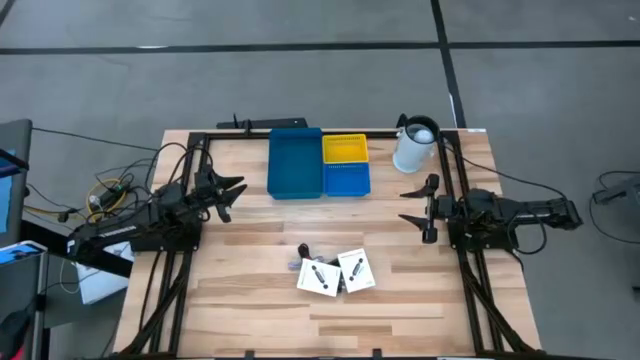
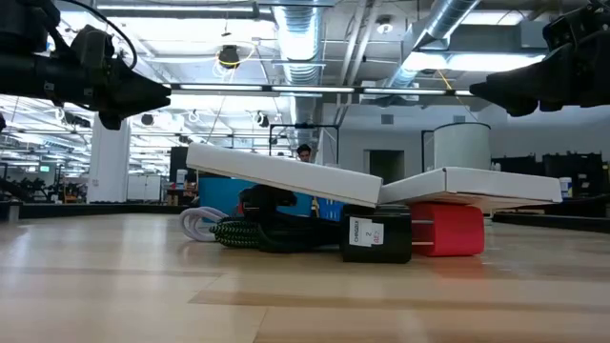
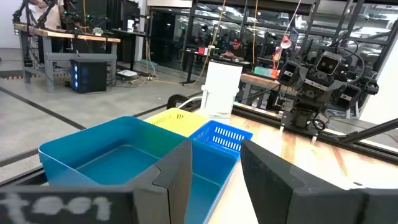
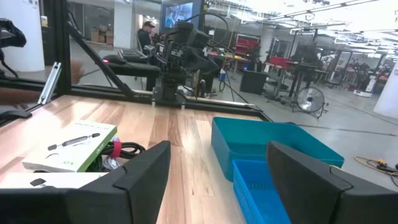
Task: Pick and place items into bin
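Meanwhile, 2 white cards [image 1: 334, 272] lie between, well apart from both grippers.

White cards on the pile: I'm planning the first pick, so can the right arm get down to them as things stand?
Probably yes. The white cards lie uncovered on top of the pile, the right tool is open, and only bare table lies between them.

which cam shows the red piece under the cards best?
Low view: the red piece sits in plain side view under the right card. The right wrist view shows only a red sliver beside a card; high view hides it; left wrist view misses it.
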